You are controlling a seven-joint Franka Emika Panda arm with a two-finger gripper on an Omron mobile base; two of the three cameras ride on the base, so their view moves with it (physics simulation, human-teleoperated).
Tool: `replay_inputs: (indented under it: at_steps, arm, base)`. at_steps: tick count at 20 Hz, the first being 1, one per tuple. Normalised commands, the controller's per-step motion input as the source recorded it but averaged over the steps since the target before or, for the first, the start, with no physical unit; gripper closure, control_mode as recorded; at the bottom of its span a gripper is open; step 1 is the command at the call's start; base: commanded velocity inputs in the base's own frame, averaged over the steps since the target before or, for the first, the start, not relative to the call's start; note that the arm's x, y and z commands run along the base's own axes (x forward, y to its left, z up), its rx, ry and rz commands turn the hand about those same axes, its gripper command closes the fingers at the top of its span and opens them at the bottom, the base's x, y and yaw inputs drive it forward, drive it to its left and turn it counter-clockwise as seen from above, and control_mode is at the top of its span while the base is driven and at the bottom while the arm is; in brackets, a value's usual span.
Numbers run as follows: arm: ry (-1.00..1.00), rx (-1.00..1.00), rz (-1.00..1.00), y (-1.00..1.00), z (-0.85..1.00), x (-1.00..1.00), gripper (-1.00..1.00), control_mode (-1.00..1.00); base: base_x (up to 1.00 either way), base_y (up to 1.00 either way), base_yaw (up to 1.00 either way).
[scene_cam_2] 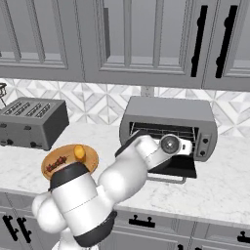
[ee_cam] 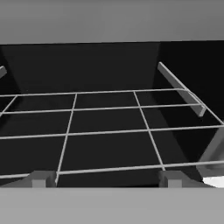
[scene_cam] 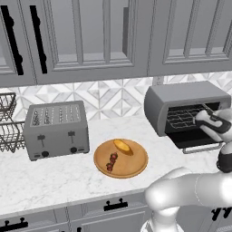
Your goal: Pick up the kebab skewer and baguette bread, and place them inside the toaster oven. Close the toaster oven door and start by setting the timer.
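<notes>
The toaster oven (scene_cam: 181, 97) (scene_cam_2: 168, 110) stands at the back right of the counter, and its door (scene_cam: 199, 144) (scene_cam_2: 179, 168) is folded down flat. My gripper (scene_cam: 198, 118) (ee_cam: 107, 179) is at the oven's mouth and points inside. It is open, its fingertips (ee_cam: 41, 178) wide apart just above the front wire of the rack (ee_cam: 109, 131), with nothing held. The kebab skewer (scene_cam: 111, 161) (scene_cam_2: 56, 163) and the baguette bread (scene_cam: 123, 146) (scene_cam_2: 79, 152) lie side by side on a round wooden board (scene_cam: 136, 165), left of the oven.
A grey slot toaster (scene_cam: 56, 129) (scene_cam_2: 31, 122) stands left of the board. A wire basket (scene_cam: 9, 127) sits at the far left. Wall cabinets hang low over the counter. My own arm crosses in front of the oven door.
</notes>
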Motion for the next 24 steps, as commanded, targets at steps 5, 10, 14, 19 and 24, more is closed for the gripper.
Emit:
replay_inputs:
  at_steps: [5, 10, 14, 19, 24]
  arm:
    - [0.08, 0.0, -0.04, 0.0, -0.54, -0.66, -1.0, -1.0]
    - [0.04, 0.0, 0.0, 0.0, -0.16, -0.33, -1.0, -1.0]
    - [0.0, 0.0, 0.0, -0.01, 0.04, -0.03, -1.0, -1.0]
    - [0.01, 0.0, 0.0, 0.01, 0.67, -0.08, -1.0, -1.0]
    - [0.11, 0.0, 0.0, 0.17, 0.75, -0.47, -1.0, -1.0]
  base:
    - [0.0, 0.0, 0.0]
    - [0.0, 0.0, 0.0]
    - [0.0, 0.0, 0.0]
    - [0.0, 0.0, 0.0]
    - [0.0, 0.0, 0.0]
